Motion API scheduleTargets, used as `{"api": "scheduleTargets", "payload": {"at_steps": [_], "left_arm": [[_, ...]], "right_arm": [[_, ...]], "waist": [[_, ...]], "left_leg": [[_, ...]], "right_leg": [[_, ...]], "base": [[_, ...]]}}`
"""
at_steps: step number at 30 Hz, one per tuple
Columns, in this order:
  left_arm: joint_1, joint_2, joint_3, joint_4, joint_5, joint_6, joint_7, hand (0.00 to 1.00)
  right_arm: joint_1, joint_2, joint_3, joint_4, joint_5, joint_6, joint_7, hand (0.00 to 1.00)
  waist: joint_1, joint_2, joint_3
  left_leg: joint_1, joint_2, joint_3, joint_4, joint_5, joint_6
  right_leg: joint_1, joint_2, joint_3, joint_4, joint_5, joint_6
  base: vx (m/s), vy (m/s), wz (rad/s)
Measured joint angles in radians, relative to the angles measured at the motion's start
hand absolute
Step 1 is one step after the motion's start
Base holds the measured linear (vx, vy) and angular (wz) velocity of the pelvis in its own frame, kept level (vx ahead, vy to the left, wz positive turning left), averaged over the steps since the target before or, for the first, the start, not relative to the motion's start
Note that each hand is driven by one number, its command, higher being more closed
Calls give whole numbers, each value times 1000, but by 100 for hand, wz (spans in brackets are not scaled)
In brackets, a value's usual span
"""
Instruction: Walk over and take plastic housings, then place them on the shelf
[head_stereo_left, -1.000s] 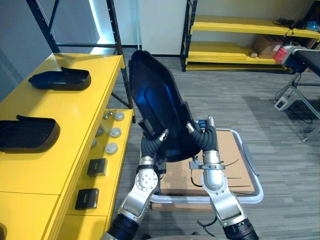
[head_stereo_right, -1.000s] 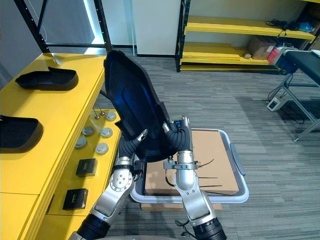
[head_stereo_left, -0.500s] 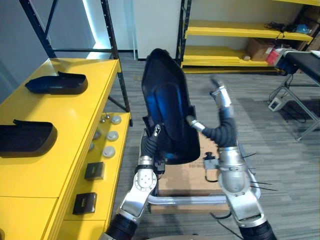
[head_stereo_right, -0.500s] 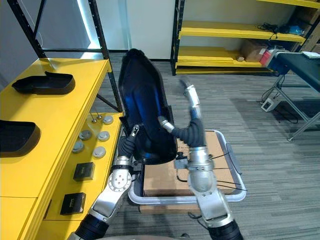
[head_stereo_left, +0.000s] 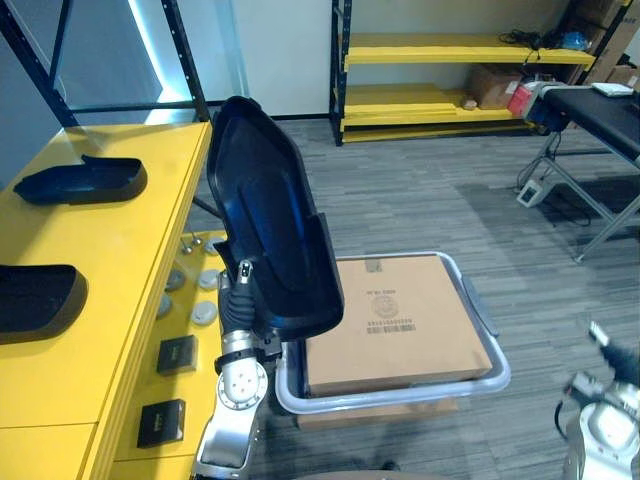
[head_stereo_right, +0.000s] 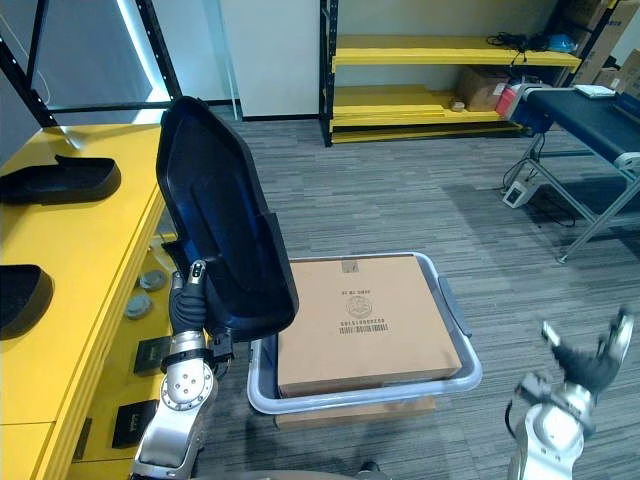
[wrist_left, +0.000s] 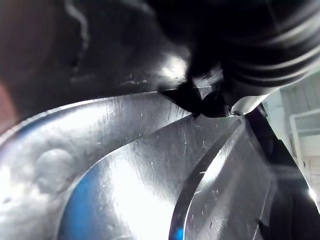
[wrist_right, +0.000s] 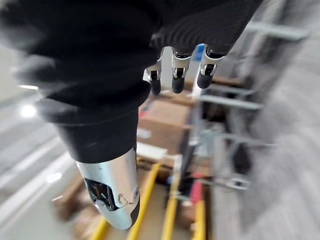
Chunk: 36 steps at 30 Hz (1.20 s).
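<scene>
Task item: plastic housing, a large glossy black shell, dished, with a raised rim. Held near upright, narrow end toward 12 o'clock, broad end down in the left robot hand. Carried in the air between the yellow shelf at 9 o'clock and the cardboard box at 4 o'clock, touching neither.

Handling, judged:
- Thin-walled moulding, so likely light for its bulk and fairly stiff, with some flex at the rim.
- Gloss suggests a slippery surface. Fine scratches in the left wrist view suggest easy marking.
- Long lever above one low grip, so prone to tipping or swinging.
- Best taken at the rim of the broad end, thumb on one face and fingers on the other. Ideally a second hold higher up the rim on the 3 o'clock side.

Pose, left robot hand: forearm reaching forward near level, thumb laid on the housing's near edge at the lower rim, fingers hidden behind the shell. Clamped on the housing, carrying it alone.

Pose, right robot hand: low at 4 o'clock, well apart from the housing, fingers straight and spread, holding nothing.

Also on the shelf: far housing at 10 o'clock and near housing at 9 o'clock, lying flat with bare yellow surface beside them. Plausible set-down area.
</scene>
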<state>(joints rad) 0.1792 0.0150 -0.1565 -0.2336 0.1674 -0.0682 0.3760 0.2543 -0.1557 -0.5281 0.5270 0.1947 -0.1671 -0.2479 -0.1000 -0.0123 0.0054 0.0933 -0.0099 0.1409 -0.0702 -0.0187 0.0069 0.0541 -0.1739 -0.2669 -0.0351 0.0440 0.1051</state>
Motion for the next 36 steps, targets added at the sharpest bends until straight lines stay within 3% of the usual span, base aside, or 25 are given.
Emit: {"api": "scheduleTargets", "payload": {"at_steps": [6,12,15,18,19,20,21,22,23,24,26,27,28,29,32,34,35,36], "left_arm": [[31,23,0,14,-2,-15,-47,100],[51,32,-2,62,-9,-18,-66,100],[62,36,-13,63,-9,-18,-72,100],[23,37,-52,63,-10,-19,-72,100],[12,36,-63,63,-11,-19,-71,100],[2,36,-79,62,-20,-19,-71,100],[-11,36,-83,66,-23,-19,-70,100],[-20,37,-90,69,-27,-19,-70,100],[-51,35,-123,90,-40,-19,-69,100],[-91,33,-153,108,-47,-19,-70,100],[-122,35,-209,109,-59,-22,-72,100],[-139,37,-247,105,-77,-35,-72,100],[-147,36,-259,104,-88,-43,-72,100],[-168,31,-279,105,-96,-48,-73,100],[-205,27,-315,105,-97,-49,-89,100],[-213,25,-327,107,-97,-49,-92,100],[-212,24,-343,110,-97,-49,-92,100],[-211,22,-361,116,-97,-49,-92,100]], "right_arm": [[21,75,101,256,-2,41,119,0],[12,115,204,350,-33,61,164,0],[-8,120,263,392,-56,61,165,0],[-33,122,295,447,-79,60,162,0],[-37,126,297,454,-87,59,162,0],[-51,126,298,473,-97,62,161,0],[-61,124,300,476,-118,65,161,0],[-68,123,302,476,-129,66,160,0],[-73,113,316,474,-143,68,159,0],[-84,106,331,474,-159,72,156,0],[-93,101,340,475,-168,87,151,0],[-93,100,340,482,-168,99,142,0],[-94,102,340,481,-166,101,137,0],[-102,107,341,474,-166,102,135,0],[-102,109,341,480,-165,109,131,0],[-101,109,341,478,-166,115,120,0],[-96,106,341,475,-167,127,117,0],[-85,104,338,464,-164,131,116,0]], "waist": [[1,14,12],[7,5,22],[10,-8,31],[25,-25,87],[26,-29,98],[36,-33,103],[33,-37,105],[27,-36,109],[18,-27,115],[5,-19,127],[4,-18,128],[9,-19,126],[9,-22,125],[-2,-24,123],[3,-30,120],[4,-29,119],[3,-24,115],[-1,-14,110]], "left_leg": [[22,10,-18,8,-4,-4],[20,9,-90,8,1,-19],[-21,4,-158,31,8,-17],[-111,-18,-266,104,18,-27],[-130,-17,-253,105,21,-24],[-163,27,-115,103,-2,12],[-189,80,89,112,-2,54],[-198,110,203,130,-6,61],[-207,183,441,199,5,85],[-213,205,587,272,9,79],[-222,202,658,321,-30,109],[-222,184,633,320,-60,70],[-223,170,619,313,-70,54],[-241,137,582,307,-76,63],[-254,78,531,303,-97,91],[-251,57,485,330,-130,92],[-231,36,438,314,-140,94],[-198,17,368,274,-140,95]], "right_leg": [[36,7,-23,10,-19,-21],[69,4,-95,14,-37,-16],[79,0,-159,27,-59,-8],[77,-20,-303,106,-117,-13],[75,-23,-334,117,-127,-15],[67,-28,-393,125,-127,-13],[65,-42,-456,129,-128,-11],[66,-48,-482,132,-128,-10],[75,-55,-532,144,-131,-7],[100,-69,-580,173,-141,2],[126,-90,-624,200,-143,4],[146,-97,-642,198,-154,13],[154,-105,-651,199,-162,24],[172,-124,-698,199,-167,32],[207,-156,-758,208,-135,58],[225,-198,-775,307,-125,45],[215,-243,-724,436,-97,-18],[155,-268,-553,586,-57,-136]], "base": [[-72,-42,8],[-52,-37,39],[-2,-44,74],[-10,-57,128],[-49,-33,149],[-22,-34,150],[18,-9,152],[100,41,163],[160,117,169],[163,134,165],[132,187,124],[148,222,92],[130,150,98],[163,175,92],[164,165,78],[229,211,84],[268,218,112],[290,194,125]]}}
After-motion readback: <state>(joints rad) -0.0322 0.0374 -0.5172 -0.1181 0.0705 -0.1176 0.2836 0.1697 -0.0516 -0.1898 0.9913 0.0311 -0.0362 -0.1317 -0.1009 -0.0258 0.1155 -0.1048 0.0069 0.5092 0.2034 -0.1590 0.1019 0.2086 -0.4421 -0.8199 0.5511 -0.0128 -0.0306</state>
